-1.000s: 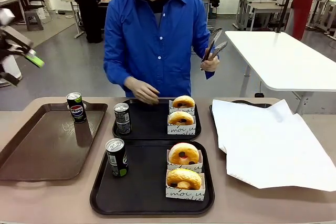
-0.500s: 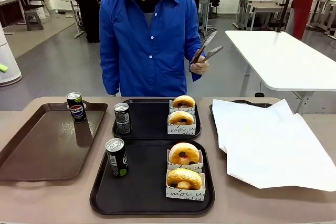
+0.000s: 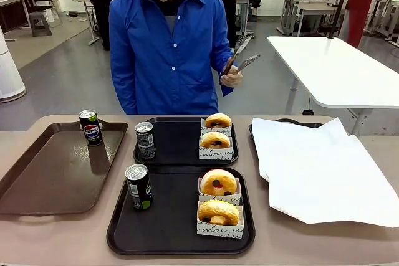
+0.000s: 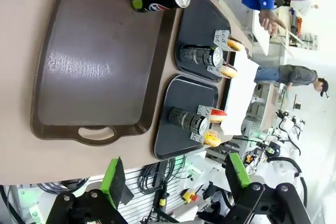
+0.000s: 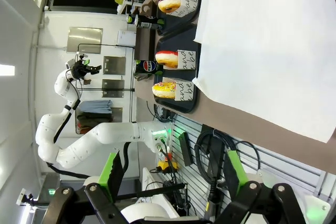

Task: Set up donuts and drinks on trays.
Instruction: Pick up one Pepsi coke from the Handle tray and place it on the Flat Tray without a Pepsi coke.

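Both black trays (image 3: 181, 225) on the bench (image 3: 62, 241) now carry two sleeved donuts (image 3: 218, 182) and one can (image 3: 139, 186) each; the person's hand (image 3: 232, 79) has left the far tray, so the setup looks complete. The left wrist view shows the left end effector (image 4: 176, 176) released, the right wrist view the right end effector (image 5: 170, 169) likewise, both empty.
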Robot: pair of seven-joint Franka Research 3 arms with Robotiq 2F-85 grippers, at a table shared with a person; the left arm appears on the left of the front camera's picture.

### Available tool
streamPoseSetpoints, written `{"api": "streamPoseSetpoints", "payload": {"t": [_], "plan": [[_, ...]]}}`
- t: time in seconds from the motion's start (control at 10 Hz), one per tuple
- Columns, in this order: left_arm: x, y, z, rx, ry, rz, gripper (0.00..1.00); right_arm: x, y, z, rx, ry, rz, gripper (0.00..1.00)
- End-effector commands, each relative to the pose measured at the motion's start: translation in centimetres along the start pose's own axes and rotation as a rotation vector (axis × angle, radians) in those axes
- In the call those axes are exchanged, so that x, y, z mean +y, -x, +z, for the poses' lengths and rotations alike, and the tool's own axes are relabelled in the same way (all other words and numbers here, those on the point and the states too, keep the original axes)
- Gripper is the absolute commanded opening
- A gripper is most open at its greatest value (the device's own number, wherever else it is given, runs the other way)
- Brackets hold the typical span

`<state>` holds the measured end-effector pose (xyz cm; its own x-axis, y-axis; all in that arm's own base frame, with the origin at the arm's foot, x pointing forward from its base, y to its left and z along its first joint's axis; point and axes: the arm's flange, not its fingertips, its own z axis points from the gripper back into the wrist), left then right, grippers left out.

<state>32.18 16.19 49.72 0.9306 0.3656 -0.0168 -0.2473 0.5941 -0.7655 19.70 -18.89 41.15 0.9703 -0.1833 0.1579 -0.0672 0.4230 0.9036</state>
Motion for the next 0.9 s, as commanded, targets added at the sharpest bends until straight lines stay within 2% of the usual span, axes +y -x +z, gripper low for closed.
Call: {"api": "streamPoseSetpoints", "payload": {"t": [0.0,0.2,0.3,0.4,0.8], "plan": [[2.0,0.5,0.2,-0.023,0.035,0.006,1.0,0.2,-0.2,-0.2,-0.017,-0.031,0.017,1.0],[3.4,0.2,-0.2,0.044,0.09,0.035,1.0,0.2,-0.2,-0.2,-0.017,-0.031,0.017,1.0],[1.7,0.4,-1.5,0.052,-0.119,-0.058,1.0,0.2,-0.2,-0.2,-0.017,-0.031,0.017,1.0],[2.6,0.4,0.2,0.009,0.033,0.041,1.0,0.2,-0.2,-0.2,-0.017,-0.031,0.017,1.0],[2.6,0.3,-0.2,0.023,0.003,0.026,1.0,0.2,-0.2,-0.2,-0.017,-0.031,0.017,1.0]]}}
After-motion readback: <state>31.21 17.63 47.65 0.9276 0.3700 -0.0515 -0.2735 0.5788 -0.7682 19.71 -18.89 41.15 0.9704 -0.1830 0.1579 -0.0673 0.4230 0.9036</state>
